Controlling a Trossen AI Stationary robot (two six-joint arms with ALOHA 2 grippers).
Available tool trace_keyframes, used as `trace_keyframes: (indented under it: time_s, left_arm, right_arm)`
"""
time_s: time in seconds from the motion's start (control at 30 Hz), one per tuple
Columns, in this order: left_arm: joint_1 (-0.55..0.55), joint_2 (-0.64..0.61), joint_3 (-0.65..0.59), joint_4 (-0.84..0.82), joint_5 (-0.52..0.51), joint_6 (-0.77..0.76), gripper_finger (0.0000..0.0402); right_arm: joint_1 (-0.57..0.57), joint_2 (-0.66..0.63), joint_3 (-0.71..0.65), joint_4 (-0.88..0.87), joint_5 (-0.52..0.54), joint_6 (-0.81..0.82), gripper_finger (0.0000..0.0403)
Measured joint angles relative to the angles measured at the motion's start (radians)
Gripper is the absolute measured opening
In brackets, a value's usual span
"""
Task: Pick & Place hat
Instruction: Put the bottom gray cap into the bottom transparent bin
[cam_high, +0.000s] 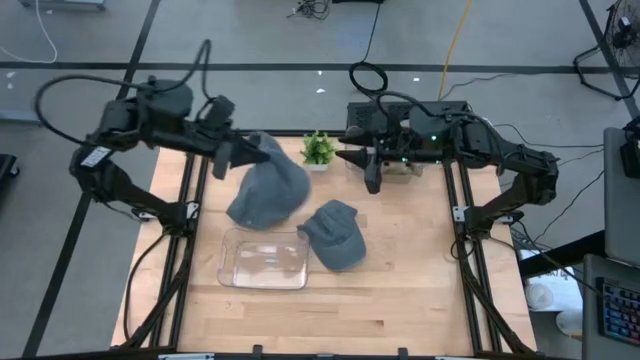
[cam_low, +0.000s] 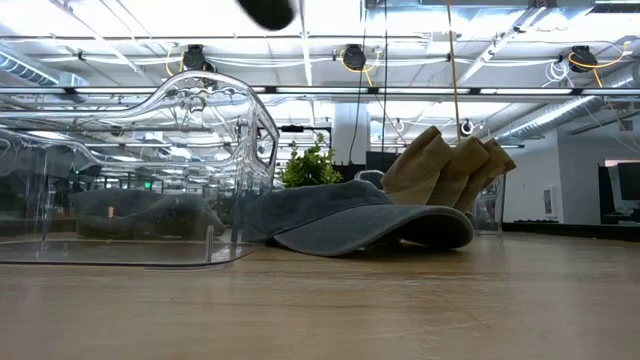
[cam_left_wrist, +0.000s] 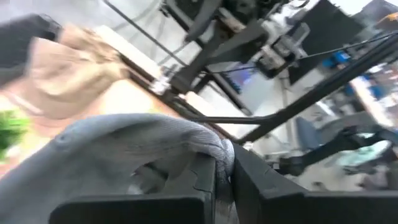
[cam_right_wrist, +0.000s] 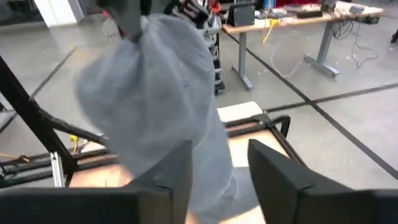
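High view: left tool (cam_high: 243, 155) is clamping a lifted grey fabric hat (cam_high: 268, 190); right tool (cam_high: 372, 170) is waiting, fingers apart; placing remains.

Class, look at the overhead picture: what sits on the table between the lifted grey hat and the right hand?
In the high view, a small green plant stands between the lifted grey hat and the right hand.

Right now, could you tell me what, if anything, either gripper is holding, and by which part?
The left gripper holds a grey hat lifted above the table, its fingers shut on a bunched fold of fabric at the top edge. The right gripper is open and holds nothing.
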Motion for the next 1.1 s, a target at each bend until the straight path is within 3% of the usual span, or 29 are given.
trace_keyframes:
  time_s: [0.13,0.3,0.57,0.8,0.93,1.1]
  left_arm:
    - [-0.006,-0.037,0.000,-0.063,-0.070,0.083,0.0024]
    - [-0.040,-0.060,0.001,-0.141,-0.082,0.125,0.0024]
    - [-0.161,-0.087,0.001,-0.352,-0.197,0.162,0.0024]
    - [-0.276,-0.137,-0.004,-0.354,-0.373,0.209,0.0024]
    - [-0.364,-0.169,-0.096,-0.349,-0.445,0.265,0.0024]
    - [-0.424,-0.251,-0.314,-0.231,-0.461,0.243,0.0024]
  right_arm:
    - [0.000,-0.023,-0.001,-0.037,-0.001,-0.014,0.0190]
    - [0.000,-0.048,0.000,-0.107,0.000,-0.022,0.0223]
    - [-0.001,-0.077,-0.001,-0.195,0.030,-0.030,0.0228]
    - [-0.002,-0.084,-0.001,-0.205,0.055,-0.040,0.0229]
    - [-0.002,-0.084,-0.001,-0.206,0.053,-0.040,0.0227]
    - [-0.002,-0.084,-0.001,-0.215,0.053,-0.039,0.0229]
